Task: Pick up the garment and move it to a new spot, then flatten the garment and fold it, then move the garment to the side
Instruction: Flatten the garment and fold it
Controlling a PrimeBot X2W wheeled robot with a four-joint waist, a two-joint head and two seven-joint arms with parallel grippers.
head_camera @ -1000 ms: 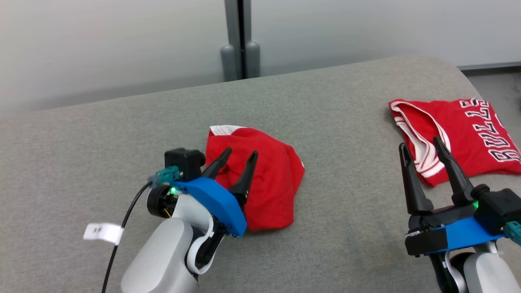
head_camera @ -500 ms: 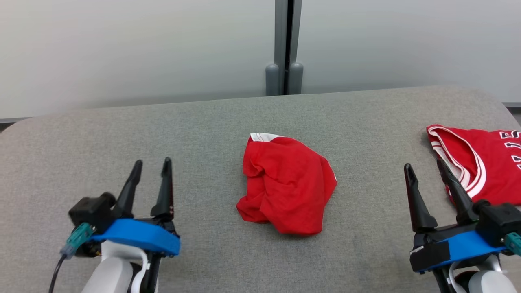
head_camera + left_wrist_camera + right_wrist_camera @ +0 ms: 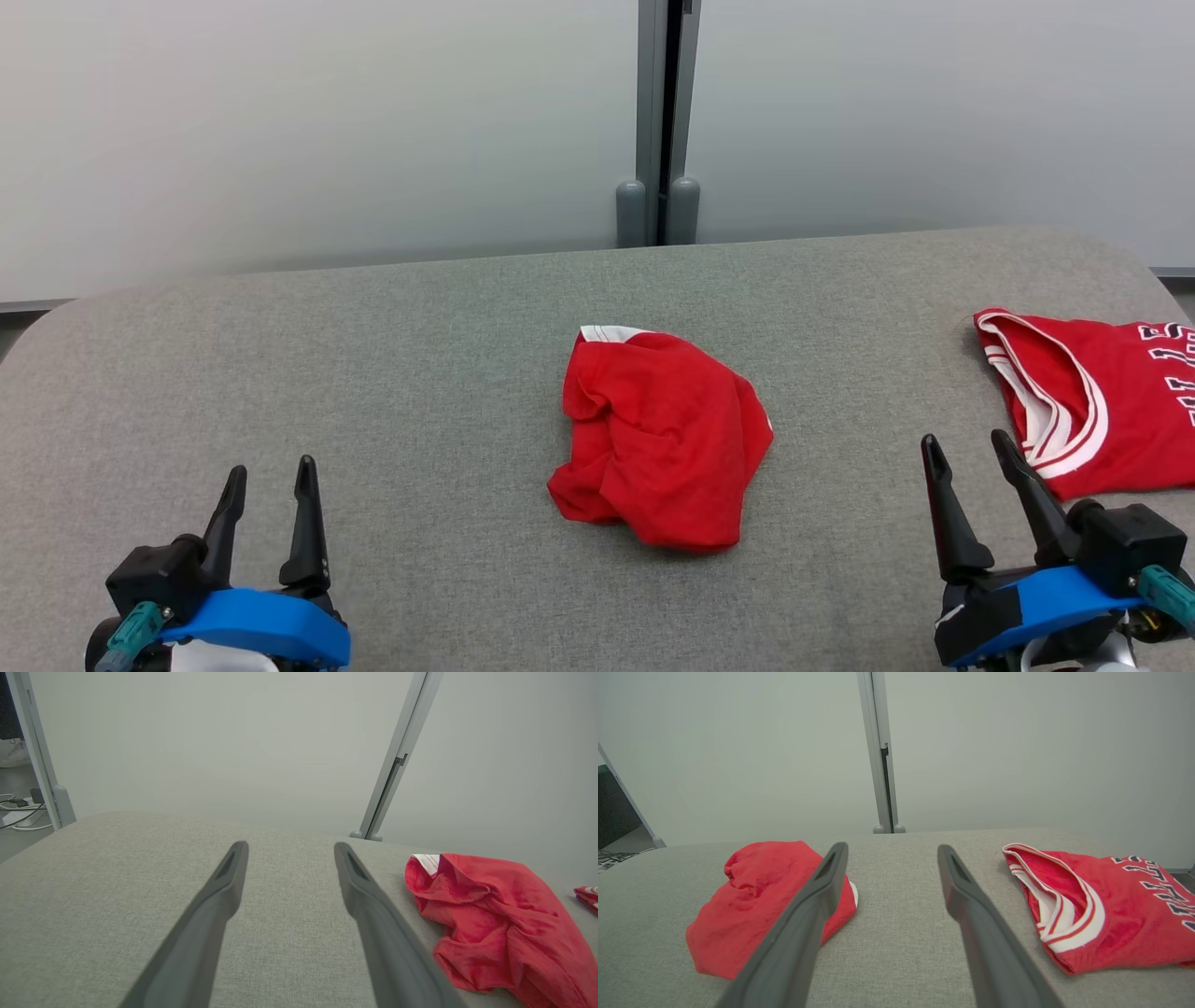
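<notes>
The garment (image 3: 661, 439) is lying crumpled on the surface (image 3: 420, 373). The left hand (image 3: 272, 467) and right hand (image 3: 963, 439) are hovering spread and empty, flanking it.

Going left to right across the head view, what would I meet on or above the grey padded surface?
From the left: left gripper → crumpled plain red garment → flat red jersey with white trim and dark lettering.
</notes>
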